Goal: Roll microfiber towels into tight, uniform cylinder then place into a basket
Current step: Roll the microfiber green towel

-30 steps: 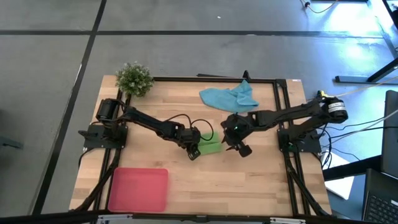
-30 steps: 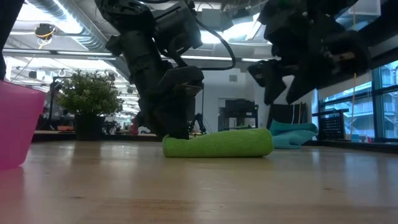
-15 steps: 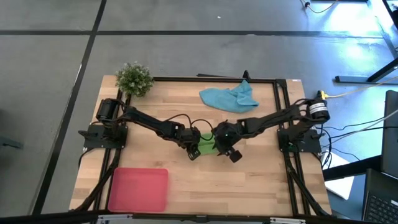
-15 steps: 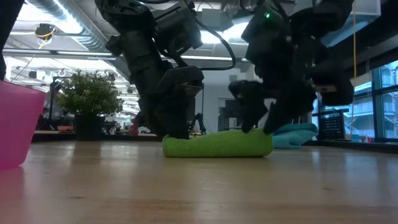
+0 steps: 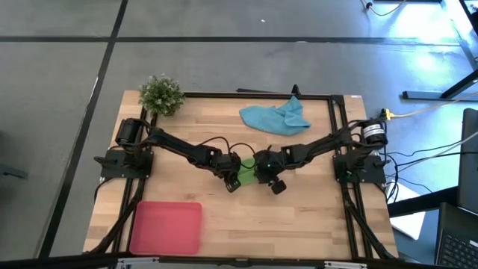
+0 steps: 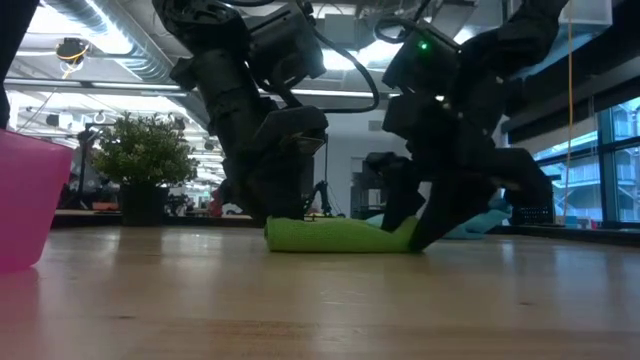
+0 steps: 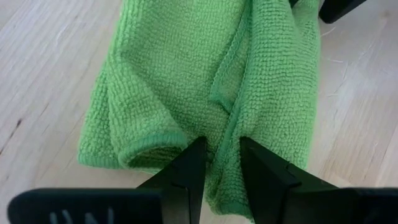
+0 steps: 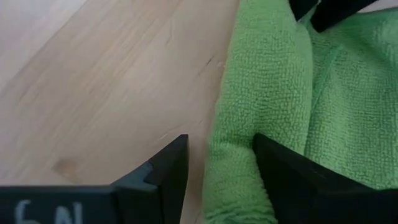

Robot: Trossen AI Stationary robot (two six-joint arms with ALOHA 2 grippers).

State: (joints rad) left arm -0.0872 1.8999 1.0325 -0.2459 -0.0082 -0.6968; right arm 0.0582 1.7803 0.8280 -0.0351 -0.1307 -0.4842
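The lime green towel lies loosely rolled at the table's middle, also seen in the low view. My left gripper is shut on its left end. My right gripper is open and low over its right end, one finger on the cloth and one beside it over the wood. The light blue towel lies crumpled near the far edge. The pinkish-red basket stands at the near left. My left gripper pinches a raised fold at the towel's left end between its two fingers, coming down from above at a slant. The towel lies on the table. My right gripper has the rolled edge at the towel's right end between its open fingers. One finger rests on the cloth from above. In the low view that end still stands up between the fingers.
A small green plant stands at the far left corner. A dark frame runs along the table's edges. Bare wood lies between the green towel and the basket.
My right gripper has gone toward the table's left and down onto the green towel's right end. That end is now between the gripper's fingers, still about as tall as a second ago. The towel's left end has stayed in place.
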